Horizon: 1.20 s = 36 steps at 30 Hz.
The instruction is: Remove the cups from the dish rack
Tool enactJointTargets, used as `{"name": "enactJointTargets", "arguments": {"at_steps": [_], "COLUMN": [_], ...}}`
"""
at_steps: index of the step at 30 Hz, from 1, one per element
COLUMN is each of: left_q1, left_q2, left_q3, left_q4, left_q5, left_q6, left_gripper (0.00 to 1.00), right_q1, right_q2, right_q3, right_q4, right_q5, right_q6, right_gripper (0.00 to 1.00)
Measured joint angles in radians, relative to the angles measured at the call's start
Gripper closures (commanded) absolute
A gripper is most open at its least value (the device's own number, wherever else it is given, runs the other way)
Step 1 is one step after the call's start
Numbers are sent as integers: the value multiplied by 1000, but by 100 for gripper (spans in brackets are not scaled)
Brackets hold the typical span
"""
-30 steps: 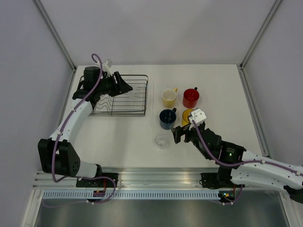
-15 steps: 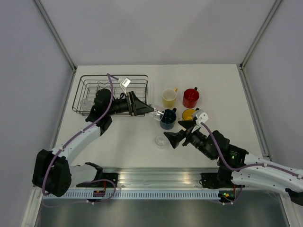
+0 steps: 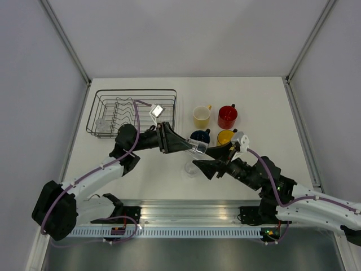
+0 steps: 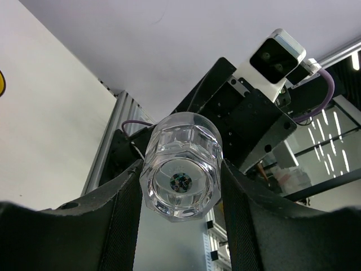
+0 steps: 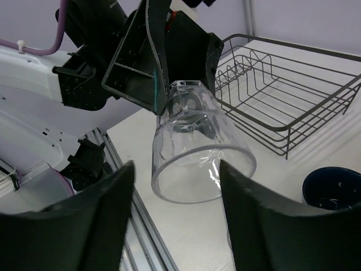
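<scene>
Bright, even light from overhead; white table [image 3: 265, 101] near washed out, shadows faint, soft. Top view sharp. Bright glints on glass tumbler [image 5: 197, 141] in right wrist view. Left wrist view: strip lights [image 4: 355, 59] glaring at right edge, dark foreground blurred.

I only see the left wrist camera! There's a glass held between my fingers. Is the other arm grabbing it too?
Observer: Not yet. In the right wrist view the right gripper is open, a finger either side of the held tumbler.
Operator: Any glasses left in the rack?
Observer: One clear glass sits in the left end of the dish rack.
Operator: And the mugs?
Observer: Red mug, cream mug, blue mug and yellow mug stand on the table, right of the rack.
</scene>
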Motion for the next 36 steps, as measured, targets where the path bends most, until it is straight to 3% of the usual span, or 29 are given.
{"name": "enactJointTargets", "arguments": {"at_steps": [4,6,10,13,14,16,17,20,23,30,36], "left_q1": [-35,-43,-44,-44,-44,-44,-45,-50,-51,-51,-51], "left_q2": [-4,-4,-8,-16,-17,-17,-18,-36,-75,-257,-359], "left_q3": [-53,-72,-86,-87,-88,-89,-89,-85,-47,65,123], "left_q4": [64,82,122,136,139,138,137,60,-151,-685,-1001], "left_q5": [-43,-62,-76,-76,-77,-78,-80,-106,-180,-596,-859], "left_q6": [-60,-84,-117,-131,-132,-134,-134,-110,-34,225,387], "left_gripper": [98,98,98,97,92,51,1,0,0,0,0], "right_q1": [-1,1,0,0,0,0,0,0,0,0,0], "right_q2": [11,11,13,13,13,11,9,-10,-33,-55,11], "right_q3": [0,-1,-5,-5,-5,-5,-5,-4,6,138,283], "right_q4": [24,38,62,77,80,80,79,48,-19,-335,-634], "right_q5": [-31,-48,-74,-87,-91,-93,-93,-92,-75,23,131], "right_q6": [3,-3,3,2,1,-2,-3,-16,-33,-68,-45], "right_gripper": [71,82,100,100,100,100,100,100,100,99,100]}}
